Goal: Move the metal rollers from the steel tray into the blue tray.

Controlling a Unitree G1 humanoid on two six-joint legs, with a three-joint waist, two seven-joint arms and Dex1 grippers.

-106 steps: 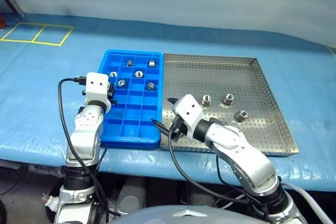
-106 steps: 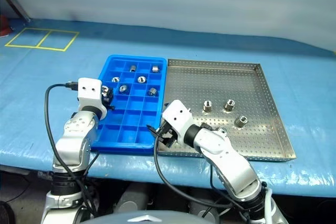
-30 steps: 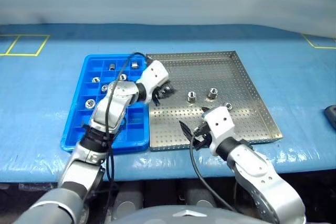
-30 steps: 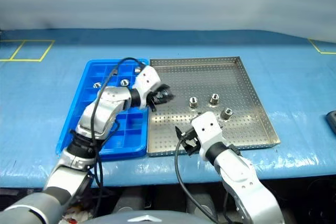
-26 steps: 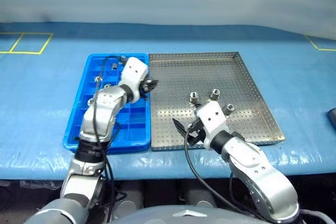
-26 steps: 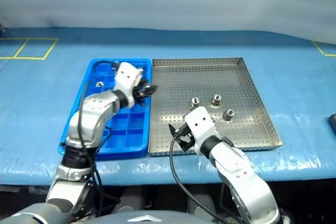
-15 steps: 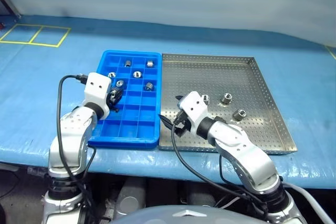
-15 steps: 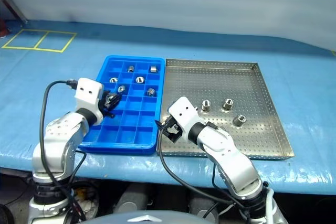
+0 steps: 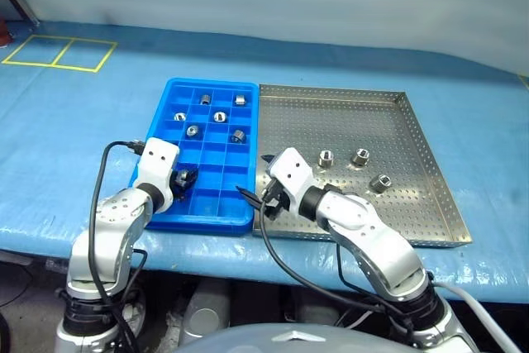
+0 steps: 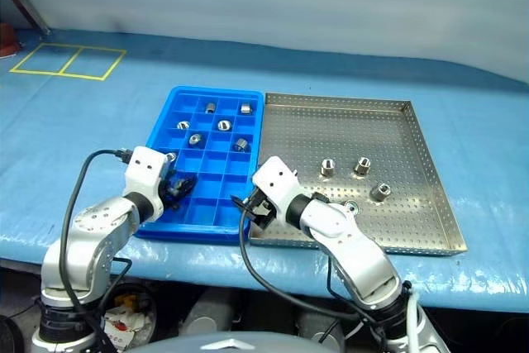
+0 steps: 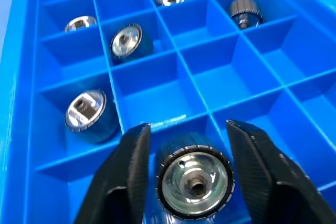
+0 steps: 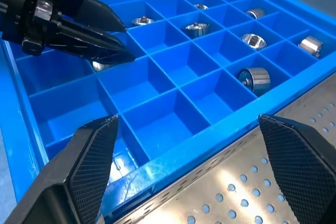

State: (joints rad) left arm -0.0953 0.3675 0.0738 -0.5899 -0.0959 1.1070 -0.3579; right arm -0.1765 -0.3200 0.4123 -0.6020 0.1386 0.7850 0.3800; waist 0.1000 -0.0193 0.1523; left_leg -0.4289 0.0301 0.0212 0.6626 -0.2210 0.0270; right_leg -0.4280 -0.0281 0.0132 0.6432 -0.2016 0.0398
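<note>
Sitting side by side on the blue-covered table (image 9: 74, 121), the steel tray (image 9: 413, 204) lies to the right of the blue tray (image 9: 162, 109), rims touching. Four rollers (image 9: 359, 156) rest on the steel floor; more sit in blue compartments. The left gripper (image 11: 186, 179) hangs over the blue tray's near left corner, fingers apart, a roller (image 11: 194, 182) between them, resting in a compartment. The right gripper (image 12: 184, 156) hovers wide open and empty over the seam where the trays meet.

A blue-covered table (image 9: 74, 134) carries the blue tray (image 9: 163, 124) beside the steel tray (image 9: 426, 155).
</note>
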